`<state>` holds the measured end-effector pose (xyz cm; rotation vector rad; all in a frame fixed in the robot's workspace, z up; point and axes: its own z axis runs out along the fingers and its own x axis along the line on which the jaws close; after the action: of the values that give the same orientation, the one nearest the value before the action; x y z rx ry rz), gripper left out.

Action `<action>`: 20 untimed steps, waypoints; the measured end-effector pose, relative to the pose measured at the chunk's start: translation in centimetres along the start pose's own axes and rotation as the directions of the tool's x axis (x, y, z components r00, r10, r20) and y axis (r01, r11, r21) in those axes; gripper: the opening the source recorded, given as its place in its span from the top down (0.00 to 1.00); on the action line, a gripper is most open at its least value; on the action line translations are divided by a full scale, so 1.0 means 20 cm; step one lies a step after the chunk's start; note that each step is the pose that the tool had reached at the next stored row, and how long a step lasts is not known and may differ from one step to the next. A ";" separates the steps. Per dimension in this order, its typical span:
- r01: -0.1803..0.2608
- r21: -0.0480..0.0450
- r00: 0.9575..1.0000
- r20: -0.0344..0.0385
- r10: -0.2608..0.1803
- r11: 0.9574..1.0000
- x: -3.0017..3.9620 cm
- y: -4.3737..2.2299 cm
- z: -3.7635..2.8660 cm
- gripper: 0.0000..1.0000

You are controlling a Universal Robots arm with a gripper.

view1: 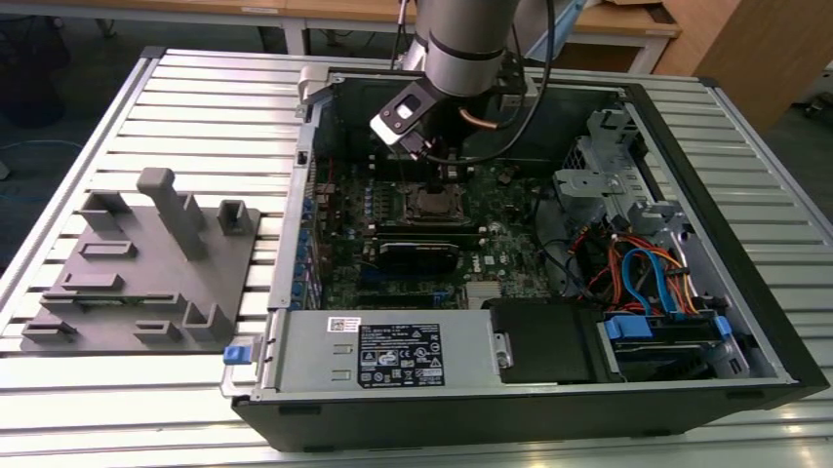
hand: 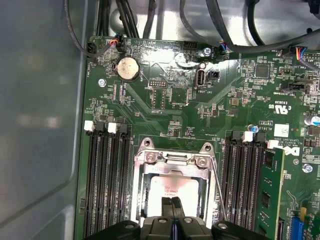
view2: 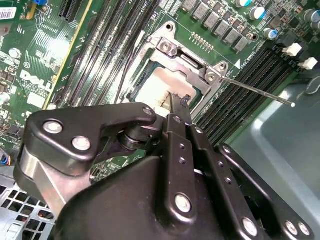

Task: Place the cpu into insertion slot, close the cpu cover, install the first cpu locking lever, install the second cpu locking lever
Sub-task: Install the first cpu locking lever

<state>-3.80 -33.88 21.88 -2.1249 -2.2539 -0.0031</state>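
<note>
The cpu [hand: 172,186] sits in the insertion slot [view1: 426,203], its pale metal top showing through the window of the cpu cover [hand: 169,161]. That silver frame looks to lie flat over it, so seating reads as done and, by my judgement, we're at the cover-and-lever stage. The gripper [hand: 172,202] is right there in the first wrist view, fingers pinched together with nothing between them. Its tips are on or just above the chip's top inside the window; contact I can't confirm. Now the locking lever [view2: 255,91]: in the second wrist view that thin rod juts out free from the socket corner across the memory slots [view2: 265,62], not hooked down, so that lock at least reads as unfinished. Working it calls for a fine touch, since a slim, springy wire has to be pressed down and tucked under its catch. Tight quarters too: memory slots hug both sides of the socket, black cables [hand: 131,17] hang beyond the board's edge, and the computer case [view1: 521,419] walls it all in.
</note>
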 end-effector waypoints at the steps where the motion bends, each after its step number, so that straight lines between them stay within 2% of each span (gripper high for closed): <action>1: 0.000 0.000 1.000 0.000 0.000 1.000 0.000 0.000 -0.002 0.90; 13: 0.000 0.000 1.000 0.000 0.000 1.000 0.000 -0.001 -0.012 0.90; 20: 0.000 0.000 1.000 0.000 0.000 1.000 0.002 -0.001 -0.048 0.90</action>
<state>-3.80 -33.88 22.83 -2.1249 -2.2539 -0.0030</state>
